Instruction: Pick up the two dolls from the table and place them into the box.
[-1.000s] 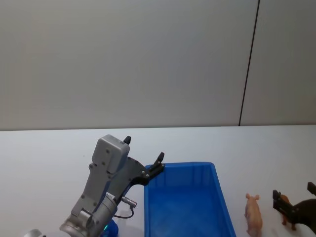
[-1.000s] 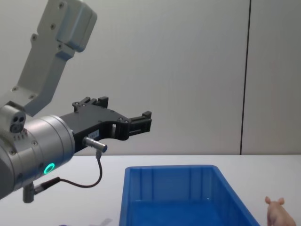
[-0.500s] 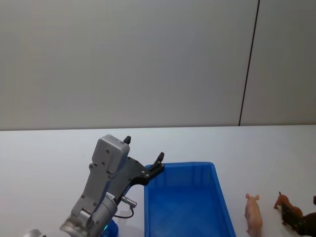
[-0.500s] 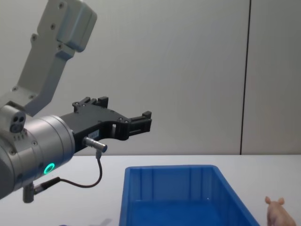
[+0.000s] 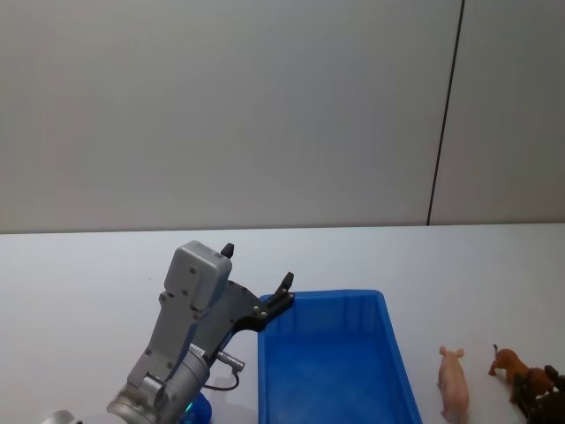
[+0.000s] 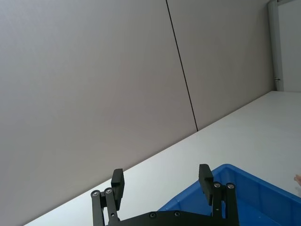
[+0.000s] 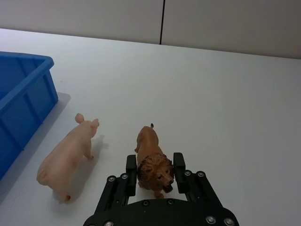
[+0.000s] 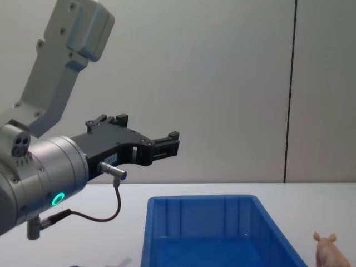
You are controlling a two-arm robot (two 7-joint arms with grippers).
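Right claw (image 7: 155,165): clenched on the head of the brown lion figure (image 7: 149,141), which stands on the white table (image 7: 225,103);
Pale pink pig figure (image 7: 66,157): just beside the lion;
Left claw (image 6: 161,179): released, raised by the bright blue plastic bin (image 5: 335,294)

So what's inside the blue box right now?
The box shows bare floor and ribbed walls; its near end is cut off by the frame. The pink doll and brown doll stand outside on the table.
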